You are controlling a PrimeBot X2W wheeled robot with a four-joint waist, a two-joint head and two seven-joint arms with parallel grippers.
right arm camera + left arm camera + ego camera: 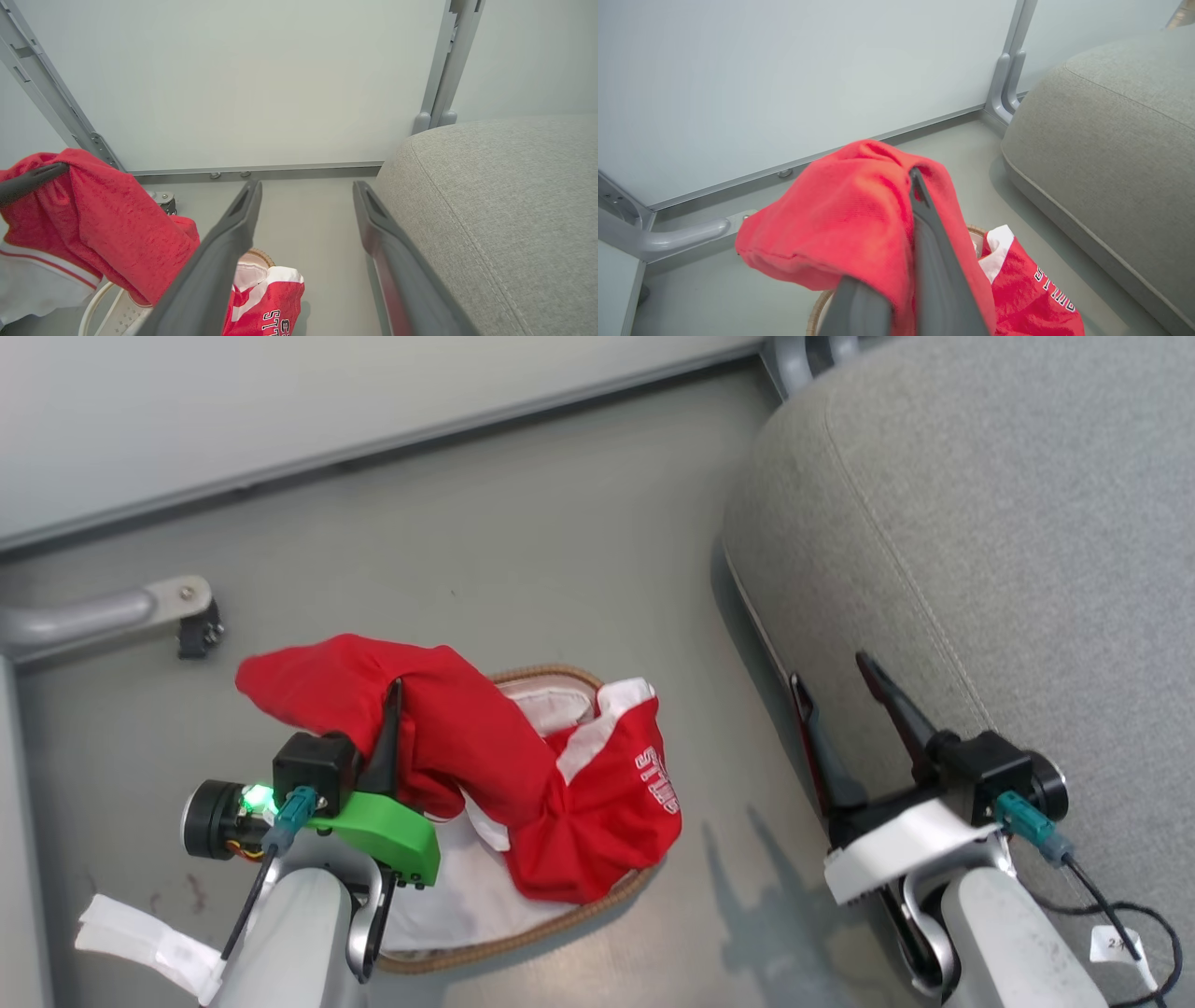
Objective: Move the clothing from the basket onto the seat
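Two red pieces of clothing, as far as I can tell. The left pincer (390,709) is clamped on one red garment (439,709) and holds it bunched up above the basket (560,917). The fabric is draped over the fingers, so just one dark finger pokes out. The other red piece (607,803), with white trim and white lettering, hangs over the basket's rim on the side nearer the seat (980,523). White fabric (467,887) lies in the near part of the basket. The basket sits on the grey floor (485,541), near the seat's rounded front edge, with a strip of floor between them. The right pincer (829,670) is spread wide and empty, fingers right by the seat's edge, well apart from the clothing.
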